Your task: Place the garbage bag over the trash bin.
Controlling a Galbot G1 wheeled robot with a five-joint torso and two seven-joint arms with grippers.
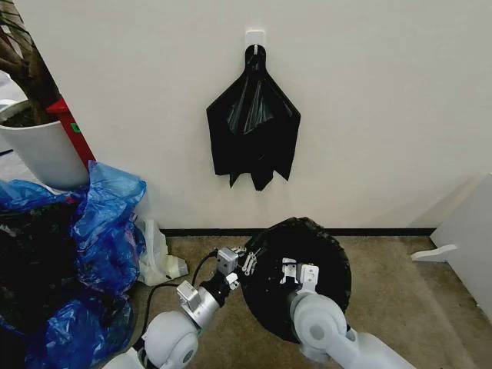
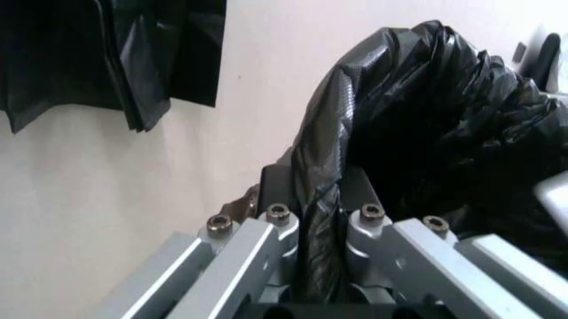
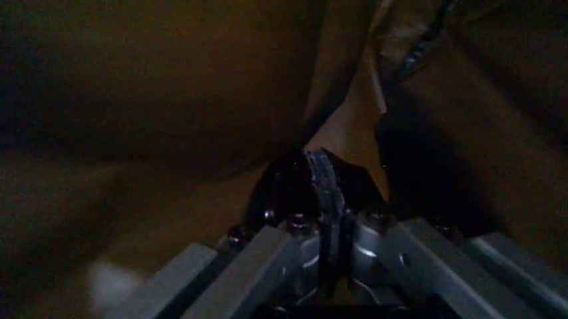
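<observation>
The garbage bag [image 1: 307, 246] is glossy, wrinkled black plastic held open in front of me, its round mouth facing up. The trash bin is hidden beneath it. My left gripper [image 1: 247, 260] is at the bag's left edge. In the left wrist view the left gripper [image 2: 318, 203] is shut on a twisted fold of the garbage bag [image 2: 426, 113]. My right gripper [image 1: 297, 271] is down inside the open bag. In the right wrist view the right gripper [image 3: 321, 189] is shut on a thin fold of black plastic, with dark surroundings.
A kite-shaped black plastic bundle [image 1: 254, 123] hangs from a wall hook above the bag. Shiny blue bags [image 1: 108, 223] pile up at the left, with a white plant pot [image 1: 42, 154] behind them and crumpled white plastic [image 1: 157, 260] beside them. A white panel [image 1: 469, 231] stands at right.
</observation>
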